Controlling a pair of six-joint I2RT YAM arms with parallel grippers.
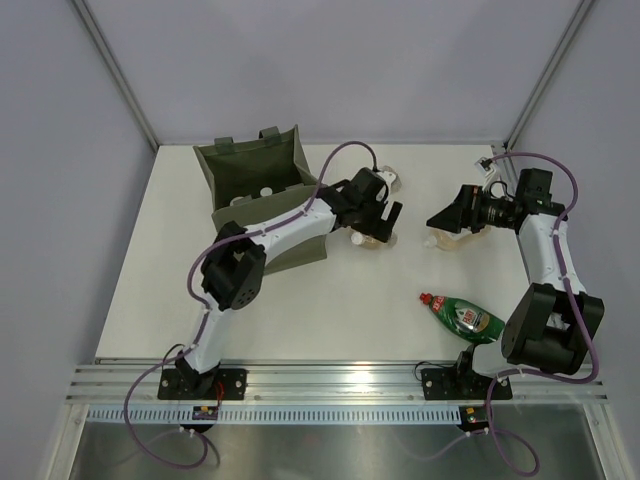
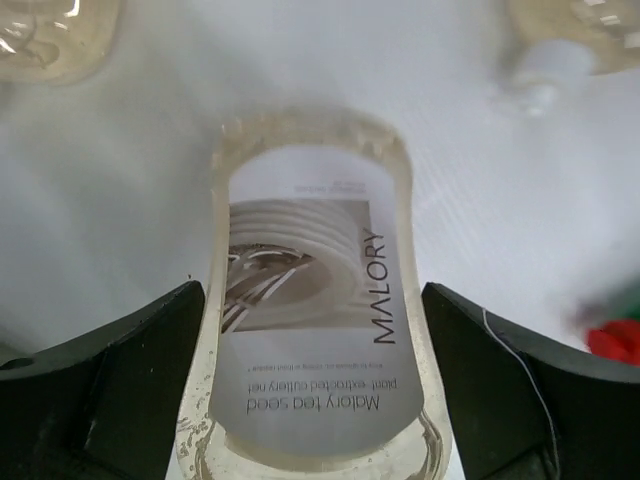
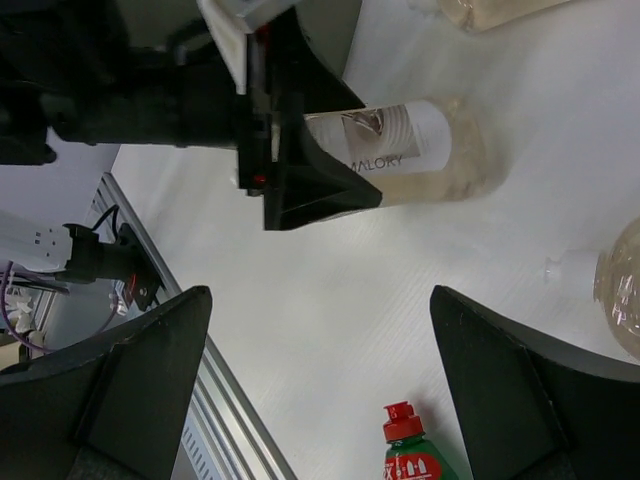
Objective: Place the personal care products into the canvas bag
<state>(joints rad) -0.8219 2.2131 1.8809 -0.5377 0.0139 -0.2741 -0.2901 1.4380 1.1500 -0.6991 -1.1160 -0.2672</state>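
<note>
Held above the white table (image 1: pixel 300 310) near the middle of the overhead view, a translucent amber bottle (image 2: pixel 312 300) with a MALORY label sits between the black fingers (image 2: pixel 120 380) of the left gripper (image 1: pixel 380 226). The jaws are closed against its 2 narrow sides, and pale amber liquid shows through its walls. The olive canvas bag (image 1: pixel 235 165) stands upright at the upper left of the overhead view, near that bottle and to its left. Its mouth is open upward, and the left arm crosses over its near right corner. Inside it are 2 small pale objects (image 1: pixel 265 190), too small to identify. A 2nd amber bottle (image 1: pixel 388 180) lies just above the left gripper in the overhead view, outside the bag. A 3rd amber bottle (image 1: pixel 445 241) with a white cap lies right of centre, beneath the right gripper (image 3: pixel 320 295). That gripper hangs with its jaws spread wide and nothing held between them. A green bottle (image 1: pixel 466 319) with a red cap (image 3: pixel 400 421) lies on its side at the lower right of the overhead view, well apart from the bag.
</note>
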